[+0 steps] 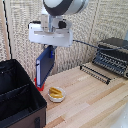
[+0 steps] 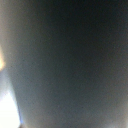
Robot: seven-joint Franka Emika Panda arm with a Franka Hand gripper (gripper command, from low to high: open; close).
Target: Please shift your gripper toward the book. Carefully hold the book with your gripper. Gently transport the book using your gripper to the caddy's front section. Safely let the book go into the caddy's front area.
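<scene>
In the exterior view the gripper (image 1: 48,46) pinches the book (image 1: 44,65) by its top edge; the book hangs upright above the table (image 1: 95,100), just right of the caddy (image 1: 20,95) and behind a small bowl (image 1: 56,94). Held only at the edge, it may swing or slip, and its low corner could hit the caddy wall

In the wrist view the dark cover (image 2: 70,60) fills nearly everything, so the fingers are hidden there
</scene>
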